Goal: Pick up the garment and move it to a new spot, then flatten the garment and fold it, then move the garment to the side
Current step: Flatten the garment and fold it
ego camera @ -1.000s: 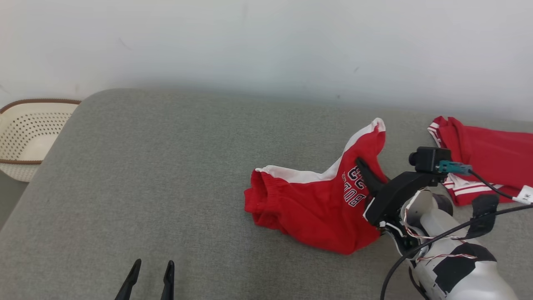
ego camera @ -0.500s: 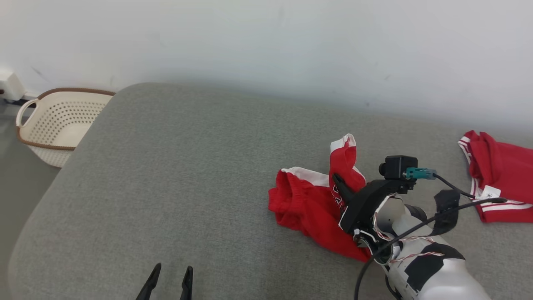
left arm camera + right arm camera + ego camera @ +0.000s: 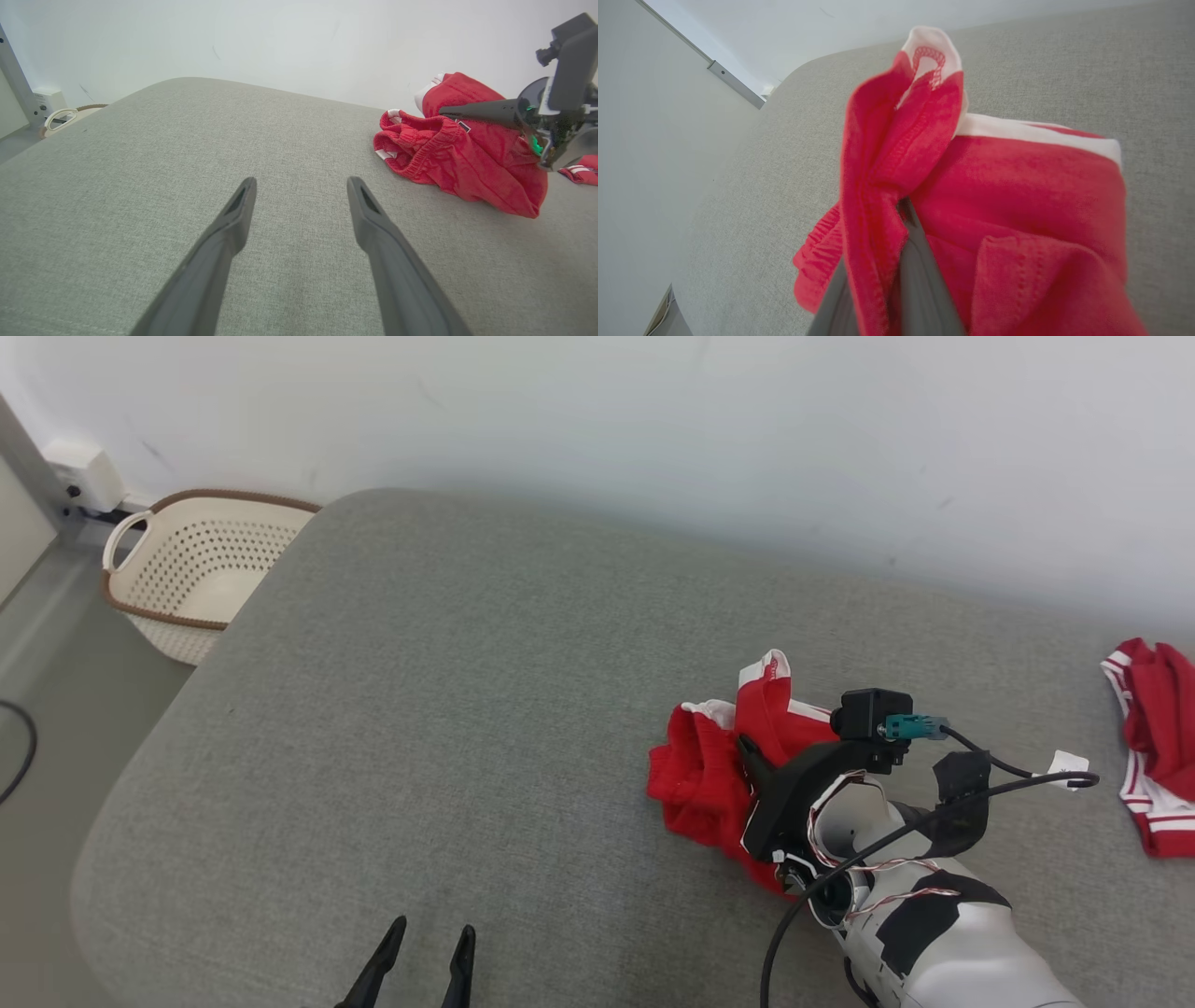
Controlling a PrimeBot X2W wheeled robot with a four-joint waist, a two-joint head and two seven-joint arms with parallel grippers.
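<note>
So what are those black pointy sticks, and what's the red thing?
They are a robot's grippers: two dark fingers that pinch, one pair on each arm. One camera looks down from the robot's head; one sits on each wrist, close to the fingers. The left gripper is open and holds nothing. The right gripper is shut on the red shorts, bunched on the grey cushion. Another red garment lies far right; a basket stands beside the cushion, at the left.

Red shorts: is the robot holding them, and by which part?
Yes. The right gripper is shut on the shorts, pinching a bunched red fold just below a white-trimmed hem. The left gripper is open, holding nothing.
</note>
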